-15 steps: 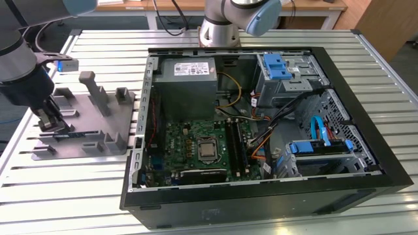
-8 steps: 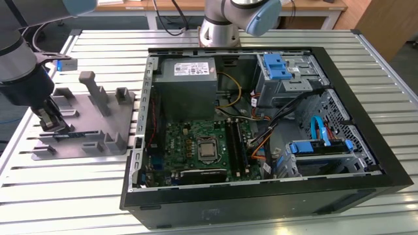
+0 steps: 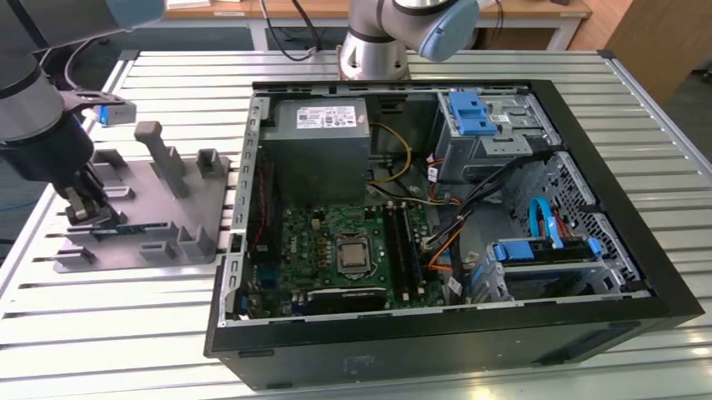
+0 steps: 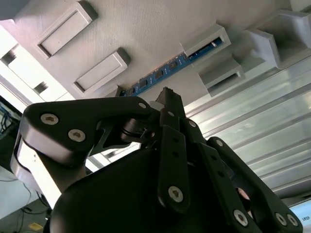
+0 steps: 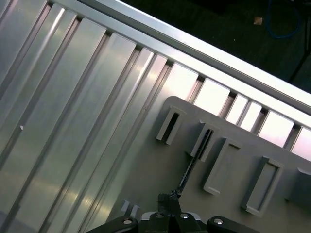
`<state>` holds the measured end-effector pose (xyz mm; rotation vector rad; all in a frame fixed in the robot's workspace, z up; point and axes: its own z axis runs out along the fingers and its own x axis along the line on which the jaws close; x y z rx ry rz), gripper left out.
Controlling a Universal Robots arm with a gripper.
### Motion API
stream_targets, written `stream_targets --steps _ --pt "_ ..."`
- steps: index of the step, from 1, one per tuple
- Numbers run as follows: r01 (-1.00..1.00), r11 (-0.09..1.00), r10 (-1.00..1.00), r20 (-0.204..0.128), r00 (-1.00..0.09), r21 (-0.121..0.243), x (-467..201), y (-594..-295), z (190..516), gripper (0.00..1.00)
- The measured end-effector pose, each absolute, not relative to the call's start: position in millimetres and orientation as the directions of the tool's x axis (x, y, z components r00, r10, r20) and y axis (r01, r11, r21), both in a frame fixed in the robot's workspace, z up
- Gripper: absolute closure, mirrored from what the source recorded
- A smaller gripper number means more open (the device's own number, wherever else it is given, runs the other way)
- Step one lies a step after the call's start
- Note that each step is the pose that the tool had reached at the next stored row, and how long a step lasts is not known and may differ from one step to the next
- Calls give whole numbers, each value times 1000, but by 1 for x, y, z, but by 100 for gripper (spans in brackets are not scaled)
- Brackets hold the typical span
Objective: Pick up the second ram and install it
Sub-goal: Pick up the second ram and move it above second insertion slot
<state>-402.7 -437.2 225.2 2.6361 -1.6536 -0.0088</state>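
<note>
The second ram [image 3: 132, 227] is a thin blue strip standing on edge in a slot of the grey holder tray [image 3: 167, 204], at the exterior view's left. In the second wrist view the ram [image 4: 170, 65] runs between two raised blocks of the tray [image 4: 146, 24], its black chips showing. My gripper [image 3: 83, 208] hangs low over the tray, right beside the strip. Its tips [image 4: 167, 94] look closed together, a short way off the ram, with nothing between them. In the first wrist view the ram [image 5: 193, 158] is a thin dark line just beyond the gripper [image 5: 168, 196].
The open computer case [image 3: 445, 337] lies at the exterior view's right of the tray, with the motherboard's long black slots [image 3: 403, 250] near its middle. Upright posts [image 3: 156, 146] rise from the tray. A second robot base [image 3: 373, 50] stands behind the case on the slatted metal table [image 3: 112, 333].
</note>
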Motion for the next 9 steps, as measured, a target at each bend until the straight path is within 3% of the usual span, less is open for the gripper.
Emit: stream_targets --steps 9 --pt "-947 -320 -947 2 320 24 -403 -437 222 90"
